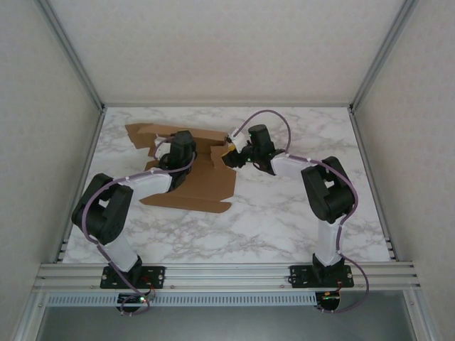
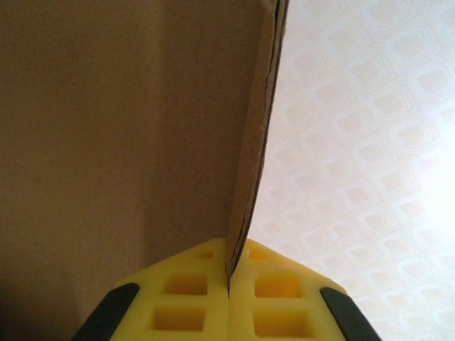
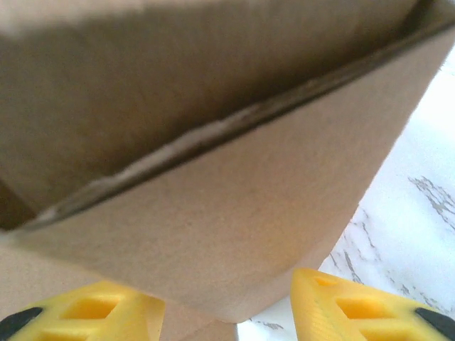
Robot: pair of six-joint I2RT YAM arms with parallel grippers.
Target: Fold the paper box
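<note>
I see the box (image 1: pixel 206 188) on the left half of the table (image 1: pixel 298 213), toward the back. Part of it lies flat and part stands up.

My left gripper (image 2: pixel 229 284) is pressed together on the thin edge of one standing wall. It is pinching the card tight. My right gripper (image 3: pixel 227 312) is spread. A flap hangs down between its fingers (image 3: pixel 355 309), and I can see table between one finger and the flap, so I think it is not squeezing anything.

I think the box is light and thin. It is stiff on its flat parts but bends easily along the fold lines. It may slide on the smooth table, and it could crush or tear if I pinch too hard. The best place to hold it looks like a flap edge, close to a fold.

The top view shows me the whole box and where both arms reach, but the left arm hides much of the card there. The left wrist view shows the pinch up close, with the wall (image 2: pixel 370 142) behind. The right wrist view shows a fold line and the gap by the finger.
</note>
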